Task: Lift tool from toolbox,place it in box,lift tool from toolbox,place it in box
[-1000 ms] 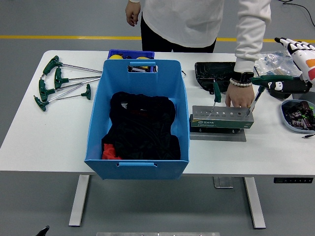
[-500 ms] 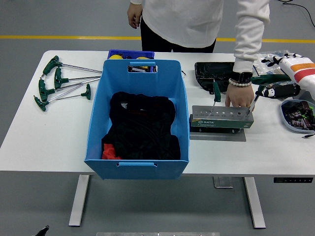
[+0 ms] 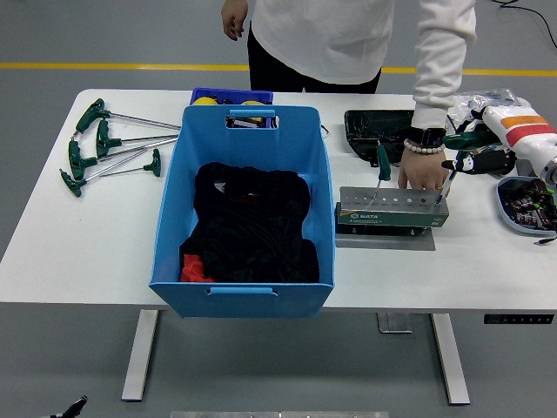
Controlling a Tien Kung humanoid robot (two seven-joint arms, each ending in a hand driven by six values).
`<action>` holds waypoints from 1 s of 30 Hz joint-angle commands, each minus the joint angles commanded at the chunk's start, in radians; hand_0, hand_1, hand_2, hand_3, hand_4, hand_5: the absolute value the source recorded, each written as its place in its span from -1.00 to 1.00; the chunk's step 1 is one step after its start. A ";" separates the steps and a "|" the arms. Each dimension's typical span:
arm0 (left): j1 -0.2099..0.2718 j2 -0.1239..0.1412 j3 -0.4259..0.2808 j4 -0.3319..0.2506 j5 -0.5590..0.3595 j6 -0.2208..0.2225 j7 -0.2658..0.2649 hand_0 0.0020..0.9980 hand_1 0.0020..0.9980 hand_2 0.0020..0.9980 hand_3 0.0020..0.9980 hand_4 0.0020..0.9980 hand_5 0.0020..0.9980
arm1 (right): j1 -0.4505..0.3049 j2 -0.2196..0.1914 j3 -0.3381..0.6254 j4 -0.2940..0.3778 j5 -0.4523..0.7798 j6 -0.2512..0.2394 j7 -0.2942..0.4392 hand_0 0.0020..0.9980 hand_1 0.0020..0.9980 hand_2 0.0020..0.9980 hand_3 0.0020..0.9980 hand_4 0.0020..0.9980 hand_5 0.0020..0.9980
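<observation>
White surface on pale metal legs, grey floor around it, a yellow line across the floor behind the standing person.

Landmark: grey metal toolbox, a long slotted rack on a flat plate. Left of it, touching or nearly so, a large blue plastic box holding crumpled black cloth with a red scrap at its near corner. Far left of the toolbox, five T-handle wrenches, green grips, steel shafts, lying fanned on the surface.

One green-handled tool stands upright in the toolbox's left part. A second green T-handle tool sits at its right end; the right robot hand is curled around that handle, the shaft angling down to the rack.

The person's hand presses on the toolbox's far right edge.

Behind the toolbox, a black tray. Right of it, a grey dish, cut off by the frame edge, contents unclear.
</observation>
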 joint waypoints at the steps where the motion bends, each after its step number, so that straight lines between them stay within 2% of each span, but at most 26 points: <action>1: 0.000 0.000 0.000 0.000 0.000 0.000 0.000 0.54 0.57 0.60 0.43 0.40 0.16 | 0.001 0.003 -0.003 -0.006 0.003 0.002 -0.004 0.00 -0.04 -0.16 0.04 1.00 0.21; 2: -0.001 0.000 0.001 0.000 -0.001 0.000 0.000 0.54 0.57 0.60 0.43 0.40 0.16 | 0.002 0.006 -0.005 -0.011 0.007 0.003 -0.005 -0.25 -0.25 -0.30 -0.16 1.00 0.25; 7: -0.001 -0.001 0.003 0.000 -0.003 0.000 0.000 0.54 0.57 0.60 0.43 0.40 0.16 | 0.006 0.017 -0.010 -0.037 0.024 -0.005 -0.006 -0.25 -0.25 -0.30 -0.16 1.00 0.25; 8: -0.001 -0.001 0.003 0.000 -0.003 0.000 0.001 0.54 0.57 0.60 0.43 0.40 0.16 | 0.006 0.018 -0.011 -0.040 0.025 -0.008 -0.006 -0.38 -0.38 -0.41 -0.31 1.00 0.27; 13: -0.002 0.000 0.005 0.000 -0.005 0.000 0.000 0.54 0.57 0.60 0.43 0.40 0.16 | 0.007 0.023 -0.016 -0.061 0.047 -0.028 0.014 -0.38 -0.38 -0.41 -0.31 1.00 0.27; 14: -0.002 0.000 0.006 0.000 -0.007 0.000 0.000 0.54 0.57 0.60 0.43 0.40 0.16 | 0.007 0.024 -0.016 -0.066 0.049 -0.032 0.017 -0.44 -0.50 -0.49 -0.43 1.00 0.29; 19: -0.003 0.000 0.005 0.000 -0.007 0.001 -0.001 0.54 0.57 0.60 0.43 0.40 0.16 | 0.010 0.027 -0.022 -0.087 0.059 -0.050 0.027 -0.44 -0.50 -0.49 -0.43 1.00 0.29; 20: -0.004 0.000 0.004 0.000 -0.007 0.001 -0.001 0.54 0.57 0.60 0.43 0.40 0.16 | 0.011 0.028 -0.023 -0.090 0.060 -0.057 0.030 -0.47 -0.58 -0.56 -0.52 1.00 0.30; 25: -0.006 0.000 0.003 0.000 -0.006 0.001 -0.001 0.54 0.57 0.60 0.43 0.40 0.16 | 0.015 0.033 -0.028 -0.094 0.059 -0.082 0.040 -0.47 -0.58 -0.56 -0.52 1.00 0.30; 26: -0.006 0.000 0.003 0.000 -0.005 0.001 -0.001 0.54 0.57 0.60 0.43 0.40 0.16 | 0.015 0.034 -0.028 -0.095 0.059 -0.085 0.040 -0.52 -0.66 -0.62 -0.58 1.00 0.31; 30: -0.007 0.000 0.004 0.000 -0.006 0.001 -0.001 0.54 0.57 0.60 0.43 0.40 0.16 | 0.018 0.040 -0.033 -0.105 0.061 -0.087 0.039 -0.52 -0.66 -0.62 -0.58 1.00 0.31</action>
